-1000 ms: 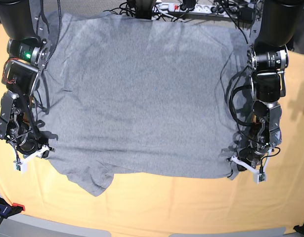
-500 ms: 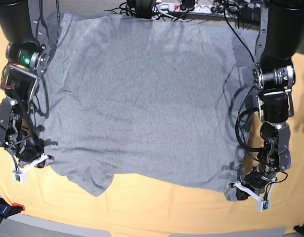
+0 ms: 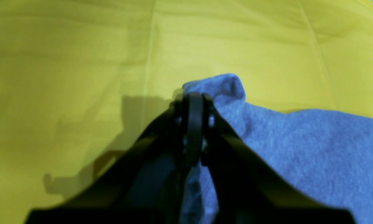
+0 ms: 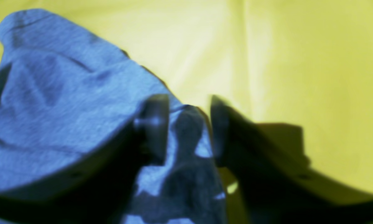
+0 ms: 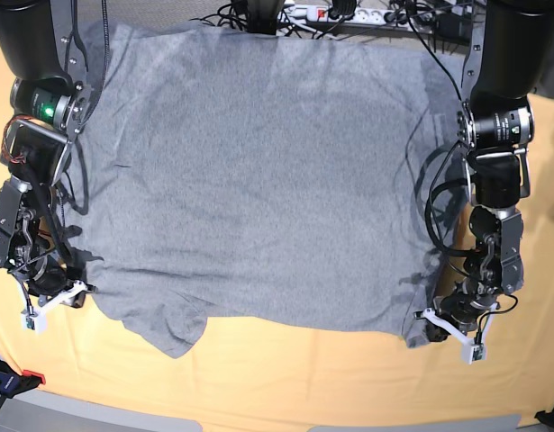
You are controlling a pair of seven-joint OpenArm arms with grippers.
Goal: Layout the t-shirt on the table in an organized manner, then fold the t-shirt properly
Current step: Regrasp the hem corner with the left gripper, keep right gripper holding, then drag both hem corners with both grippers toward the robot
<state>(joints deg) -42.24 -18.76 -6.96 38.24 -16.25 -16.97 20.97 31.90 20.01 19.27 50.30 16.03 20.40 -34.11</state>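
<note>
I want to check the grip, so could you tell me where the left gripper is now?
In the base view the left gripper is at lower right, shut on the near corner of the heather-grey cotton t-shirt, over the yellow-orange table.

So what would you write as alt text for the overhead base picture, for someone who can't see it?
A grey t-shirt lies spread flat on a yellow-orange table, one sleeve poking out at its near edge. A black robot arm stands at each side, the left end effector and right end effector each at a near corner of the shirt.
</note>
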